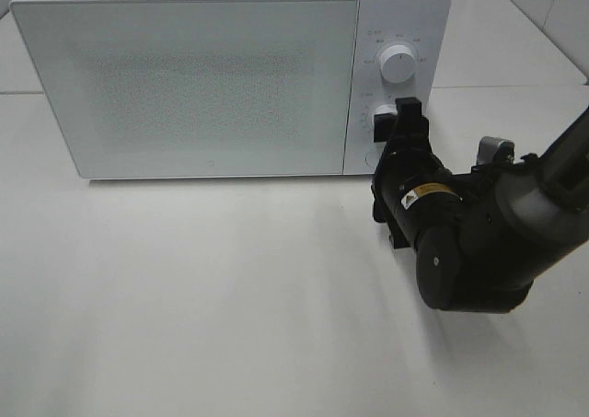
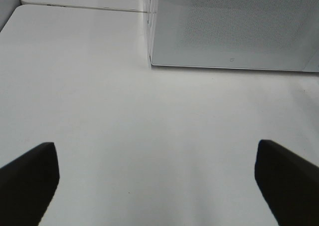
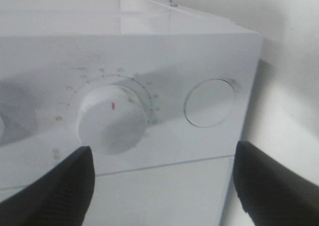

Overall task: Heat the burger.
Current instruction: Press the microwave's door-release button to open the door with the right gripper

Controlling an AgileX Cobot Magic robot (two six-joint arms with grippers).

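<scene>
From where I stand, the right gripper [image 3: 160, 183] is up against the control panel of the white box-shaped microwave oven [image 1: 212, 86]. Its black jaws are spread wide, and the white round lower dial [image 3: 113, 120] sits in the gap just ahead of the fingertips, touched by neither pad. The burger shows in no view. The microwave's frosted door [image 1: 184, 76] is shut, so I judge the burger is inside, off to the door side of this gripper. The step in hand looks like setting the timer. To do it well, the knob should sit midway between the pads before they close. The pads should take its rim evenly, and the wrist should turn about the knob's own axis, watching the small red mark [image 3: 113, 105] against the printed ticks. Pushing forward risks sliding the oven on the smooth white table [image 1: 184, 297]. The flush round button [image 3: 209, 102] lies just beside the dial, inside the jaw span, and one finger could catch it. The upper dial [image 1: 398, 64] stays clear beyond the fingertips. The left gripper [image 2: 157, 178] hangs over bare table with its jaws fully apart, holding nothing.
</scene>
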